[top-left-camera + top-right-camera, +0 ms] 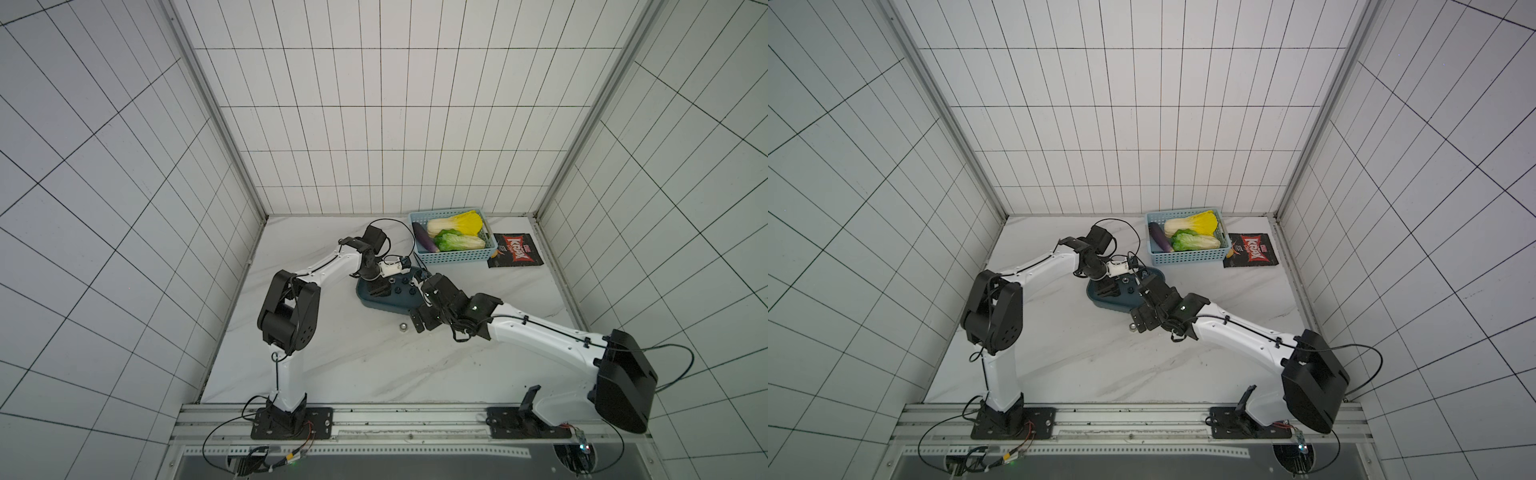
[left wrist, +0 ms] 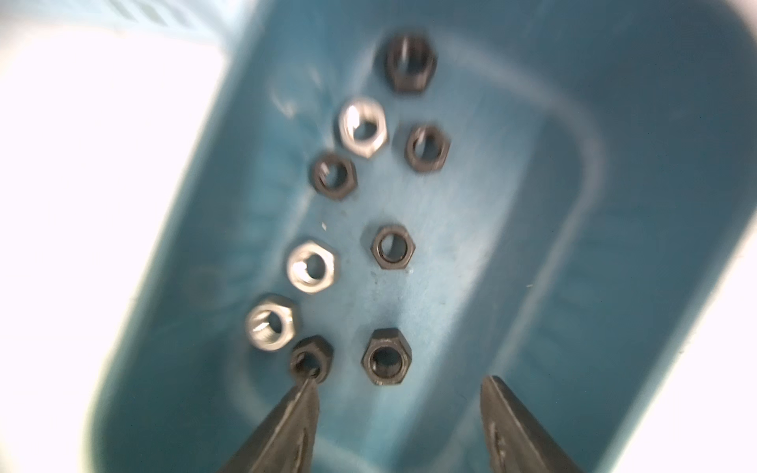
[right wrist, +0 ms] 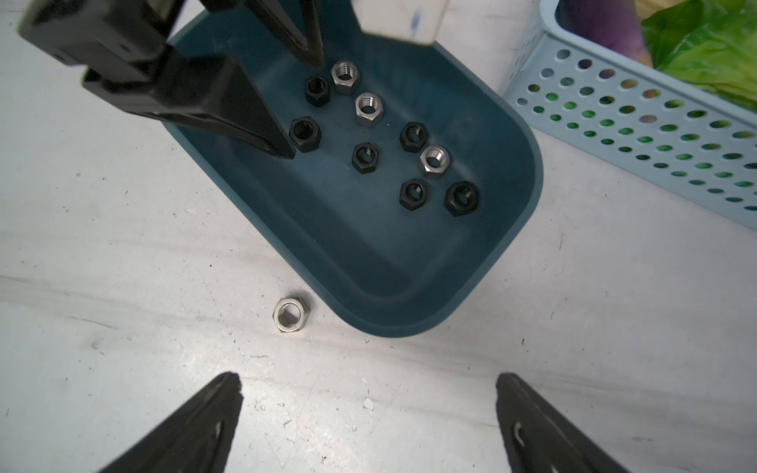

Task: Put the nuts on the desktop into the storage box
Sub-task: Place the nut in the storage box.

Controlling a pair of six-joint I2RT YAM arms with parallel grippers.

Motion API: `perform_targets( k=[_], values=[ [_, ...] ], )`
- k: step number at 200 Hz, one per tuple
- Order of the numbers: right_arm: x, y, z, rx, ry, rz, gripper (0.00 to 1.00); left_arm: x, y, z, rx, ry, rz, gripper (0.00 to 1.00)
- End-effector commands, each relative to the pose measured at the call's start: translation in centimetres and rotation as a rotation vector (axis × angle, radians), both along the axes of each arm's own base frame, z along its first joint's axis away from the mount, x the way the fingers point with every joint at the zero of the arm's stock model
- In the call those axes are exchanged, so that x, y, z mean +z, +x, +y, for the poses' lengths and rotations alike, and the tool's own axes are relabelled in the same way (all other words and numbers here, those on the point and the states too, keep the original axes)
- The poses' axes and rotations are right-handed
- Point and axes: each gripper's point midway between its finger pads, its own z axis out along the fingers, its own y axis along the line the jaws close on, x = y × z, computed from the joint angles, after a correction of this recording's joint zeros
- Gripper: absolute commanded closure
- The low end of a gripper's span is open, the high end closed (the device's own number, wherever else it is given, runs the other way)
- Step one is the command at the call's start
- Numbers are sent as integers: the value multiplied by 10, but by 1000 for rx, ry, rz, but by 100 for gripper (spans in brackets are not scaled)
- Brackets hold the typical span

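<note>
Nine nuts (image 3: 366, 157) lie inside the storage box (image 3: 409, 266); one silver nut (image 3: 290, 314) sits on the bench (image 3: 123, 254) just outside its rim. My left fingers (image 3: 229, 110) stand parted inside the box, empty, tips beside black nuts. My right fingers (image 3: 196, 426) gape wide outside the box, near the silver nut, holding nothing. White gridded walls (image 1: 374, 124) enclose the bench.

Nine nuts (image 3: 365, 157) lie in the storage box (image 3: 409, 262), a lone nut (image 3: 290, 314) on the desktop (image 3: 123, 245) beside it.
</note>
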Motion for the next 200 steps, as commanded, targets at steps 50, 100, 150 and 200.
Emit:
perform_targets(
  k=[50,100,150,200],
  values=[
    [43,4,-1,18,22,-93,0,81,-23,-3,-28,-116,-78,32],
    [82,14,-29,-104,50,-206,1,134,-53,0,-13,-307,-62,18],
    [85,10,-62,-141,-51,-222,0,172,-76,17,36,-458,-86,2],
    [58,-9,-52,-77,-39,-54,0,195,-75,50,216,-601,-56,2]
  ],
)
